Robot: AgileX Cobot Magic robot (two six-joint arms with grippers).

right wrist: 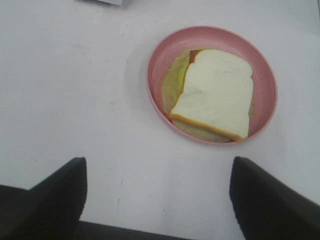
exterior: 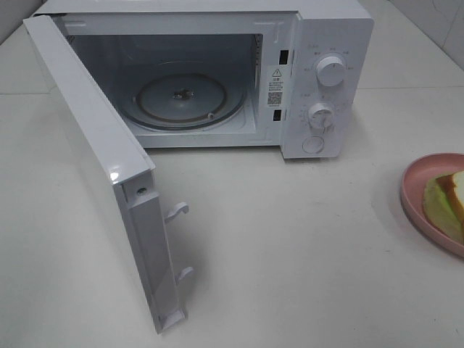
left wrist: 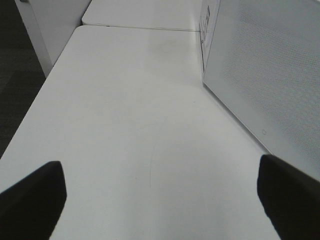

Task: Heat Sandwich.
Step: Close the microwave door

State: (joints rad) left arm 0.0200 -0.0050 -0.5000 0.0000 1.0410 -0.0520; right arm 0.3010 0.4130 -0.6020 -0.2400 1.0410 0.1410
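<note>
Showing unreadable label (exterior: 275,85), microwave (exterior: 319,80); sandwich (right wrist: 215,92) plated; left hand (left wrist: 160,200), right hand (right wrist: 157,200) spread.

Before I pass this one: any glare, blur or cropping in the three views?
Exterior high: sharp, even light, one small glare spot on the door; the plate and sandwich are cut by the right edge. Left wrist: soft, washed-out table, dark blurred fingers. Right wrist: sandwich in focus, fingers blurred, faint shadow beside the plate.
</note>
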